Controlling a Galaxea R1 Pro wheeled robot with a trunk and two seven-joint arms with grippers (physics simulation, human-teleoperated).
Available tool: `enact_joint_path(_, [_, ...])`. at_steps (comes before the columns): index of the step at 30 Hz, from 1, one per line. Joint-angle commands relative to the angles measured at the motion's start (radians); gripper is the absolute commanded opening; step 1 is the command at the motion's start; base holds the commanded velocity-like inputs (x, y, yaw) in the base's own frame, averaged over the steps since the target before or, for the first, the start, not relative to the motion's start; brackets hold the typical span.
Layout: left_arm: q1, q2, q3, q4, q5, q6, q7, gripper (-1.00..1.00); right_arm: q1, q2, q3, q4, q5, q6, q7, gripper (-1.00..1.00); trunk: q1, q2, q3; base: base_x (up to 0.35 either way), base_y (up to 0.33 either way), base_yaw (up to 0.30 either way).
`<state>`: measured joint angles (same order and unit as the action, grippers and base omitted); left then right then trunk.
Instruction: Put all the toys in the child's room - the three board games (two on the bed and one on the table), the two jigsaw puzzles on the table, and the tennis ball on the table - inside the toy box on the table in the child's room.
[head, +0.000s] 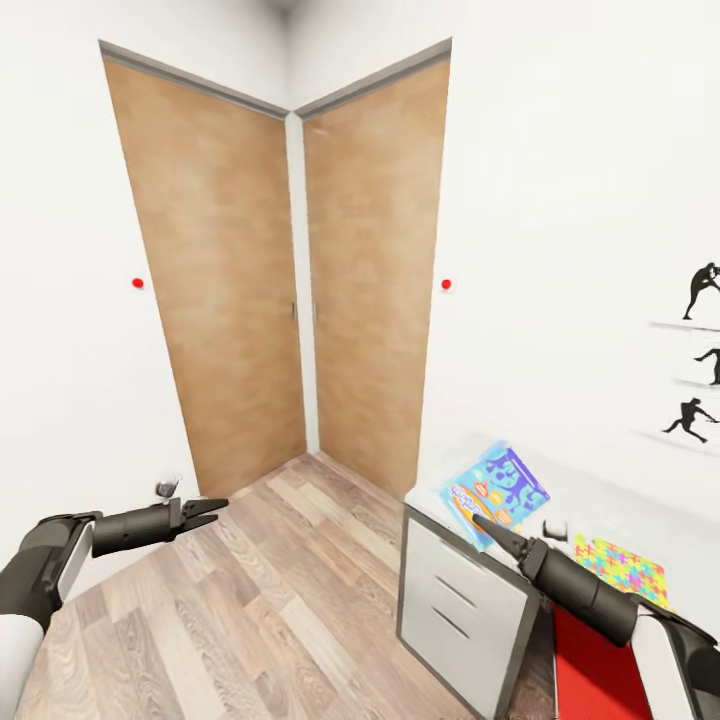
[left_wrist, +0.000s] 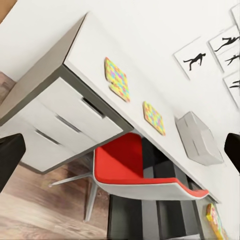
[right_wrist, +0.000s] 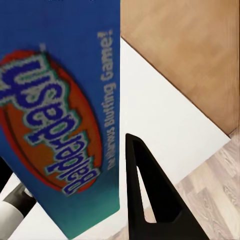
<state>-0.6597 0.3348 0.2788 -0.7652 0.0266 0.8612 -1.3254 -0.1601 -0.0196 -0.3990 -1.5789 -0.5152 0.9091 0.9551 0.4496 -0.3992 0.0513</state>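
I'm carrying the board game (head: 497, 490) above the counter (head: 470, 580) corner, right tool (head: 480, 523) gripping it, its spread unclear. Left tool (head: 205, 511) hangs parted, empty. Next: carry it on to the toy box.

The head view looks forward and down into a room corner with two wooden doors (head: 300, 290), the white desk (head: 440, 500) at lower right. The left wrist view faces that desk (left_wrist: 90, 55) from farther off, tilted. The right wrist view sits close above the board game (right_wrist: 55, 115), which the head view also catches (head: 497, 490).
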Motion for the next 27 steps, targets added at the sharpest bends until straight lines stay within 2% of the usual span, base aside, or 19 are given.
enact_joint_path(1, [0.0,0.0,0.0,0.0,0.002,0.01,-0.002,1.0,-0.005,-0.002,-0.009,0.0,-0.005,0.023,0.004,-1.0,0.0,-0.001,0.0,0.0,0.0,-0.287])
enact_joint_path(3, [0.0,0.0,0.0,0.0,0.002,0.01,-0.002,1.0,-0.033,-0.007,-0.028,-0.001,-0.006,0.068,0.005,-1.0,0.0,-0.001,0.0,0.0,0.0,-0.287])
enact_joint_path(6, [0.0,0.0,0.0,0.0,0.002,0.01,-0.002,1.0,-0.072,-0.012,-0.037,0.001,-0.004,0.097,0.004,-1.0,0.0,-0.001,0.0,0.0,0.0,-0.287])
enact_joint_path(7, [0.0,0.001,0.0,0.0,0.002,0.01,-0.002,1.0,-0.108,-0.018,-0.042,0.004,-0.002,0.113,0.003,-1.0,0.0,-0.001,0.0,0.0,0.0,-0.287])
enact_joint_path(9, [0.0,0.001,0.0,0.0,0.002,0.01,-0.001,1.0,-0.136,-0.027,-0.046,0.01,0.0,0.123,-0.002,-1.0,0.0,-0.001,0.0,0.0,0.0,-0.287])
enact_joint_path(11, [0.0,0.001,-0.001,0.0,0.002,0.01,-0.001,1.0,-0.172,-0.05,-0.059,0.018,0.001,0.134,-0.012,-1.0,0.0,-0.001,0.0,0.0,0.0,-0.287])
enact_joint_path(15, [0.0,0.001,-0.001,0.0,0.002,0.01,-0.001,1.0,-0.207,-0.077,-0.084,0.036,0.001,0.138,-0.022,-1.0,0.0,-0.001,0.0,0.0,0.0,-0.287])
enact_joint_path(17, [0.0,0.001,-0.001,0.0,0.002,0.01,-0.001,1.0,-0.234,-0.099,-0.1,0.059,0.001,0.138,-0.027,-1.0,0.0,-0.001,0.0,0.0,0.0,-0.287])
enact_joint_path(22, [0.0,0.001,-0.001,0.0,0.001,0.01,-0.001,1.0,-0.275,-0.14,-0.109,0.109,0.001,0.138,-0.036,-1.0,0.0,-0.001,0.0,0.0,0.0,-0.287])
enact_joint_path(27, [0.0,0.002,0.0,0.0,0.001,0.01,-0.001,1.0,-0.36,-0.205,-0.111,0.249,0.002,0.138,-0.082,-1.0,0.0,-0.001,0.0,0.0,0.0,-0.287])
